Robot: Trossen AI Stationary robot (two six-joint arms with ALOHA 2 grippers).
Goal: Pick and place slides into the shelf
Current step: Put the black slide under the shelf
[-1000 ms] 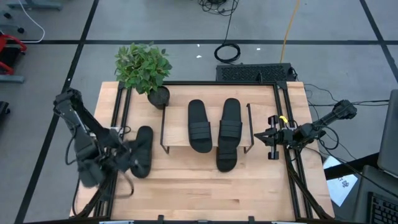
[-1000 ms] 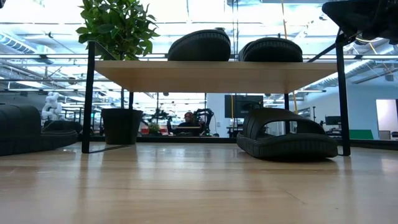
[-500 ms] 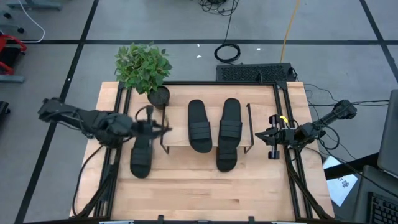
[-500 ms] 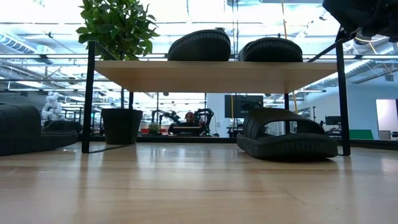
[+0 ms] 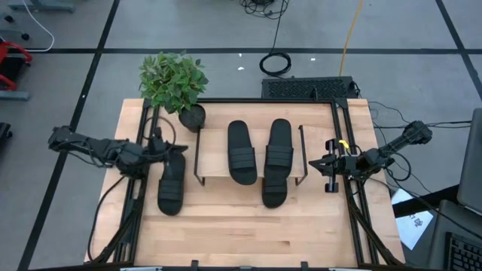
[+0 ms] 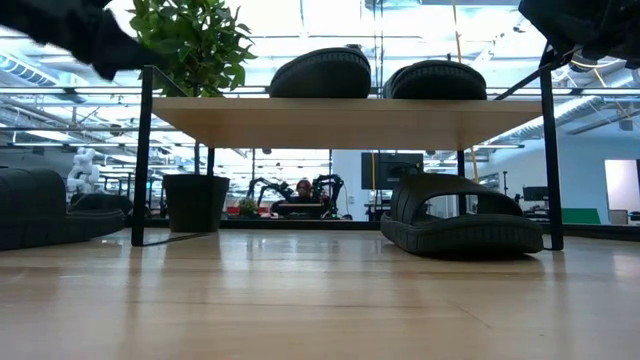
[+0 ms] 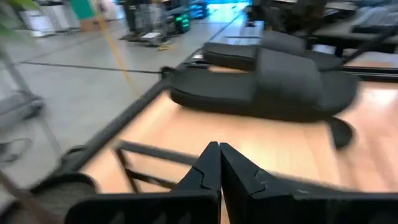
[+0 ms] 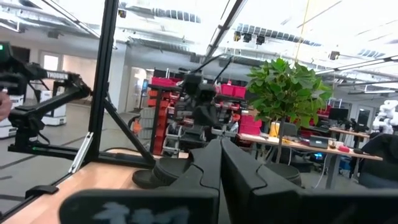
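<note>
Two black slides point(image 5: 242, 154) point(image 5: 280, 143) lie on top of the shelf point(image 5: 218, 169), its wood board on black wire legs. Another slide point(image 5: 273, 194) rests with its sole on the table under the shelf's right half, its near end sticking out; it also shows in the low view point(image 6: 460, 220). One more slide point(image 5: 171, 188) lies on the table left of the shelf. My left gripper point(image 5: 181, 149) is shut and empty, up in the air over that slide's far end. My right gripper point(image 5: 311, 163) is shut and empty beside the shelf's right end.
A potted plant point(image 5: 173, 79) stands at the table's far left, close to the shelf's far left leg. Black rails point(image 5: 143, 135) run along the table's left and right sides. Bare wood lies along the near edge point(image 5: 248, 237).
My left gripper has swung from beside the left slide's middle toward the far edge and the shelf's left end, then drawn back a little toward the table's left. It has stayed shut. In the low view it has come into sight at the top left. No slide has moved.
</note>
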